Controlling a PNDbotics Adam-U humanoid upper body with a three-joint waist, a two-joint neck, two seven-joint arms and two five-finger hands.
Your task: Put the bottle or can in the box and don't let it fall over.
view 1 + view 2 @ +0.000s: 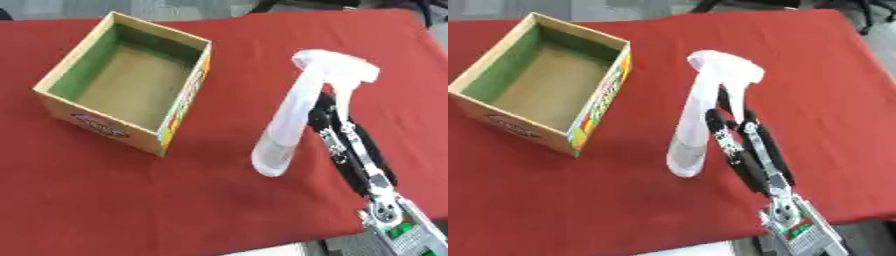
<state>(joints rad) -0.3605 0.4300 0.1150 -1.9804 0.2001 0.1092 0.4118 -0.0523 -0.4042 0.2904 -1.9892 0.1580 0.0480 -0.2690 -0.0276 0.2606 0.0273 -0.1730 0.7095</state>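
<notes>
The fingers (726, 131) of the right hand (750, 145) are curled against the right side of a white spray bottle (293, 117), grasping it along its narrow upper body just below the trigger head; the dark fingers show beside and partly behind the pale plastic. The bottle is tilted, its sprayer head up and toward the far right, its rounded base lower and toward the near left, over the red surface (131, 200); whether the base touches the cloth cannot be told. From the fingers the black and silver hand runs back toward the lower right corner, where the wrist with a small green part shows at the near edge of the surface. Well apart to the left of the bottle stands an open cardboard box (188, 107), upright on the red surface, with a brown floor, green inner walls and a colourful print along its near and right outer sides; nothing lies inside it. The bottle is outside the box, to its right, with a stretch of bare red cloth between them. The left hand shows in neither view.
</notes>
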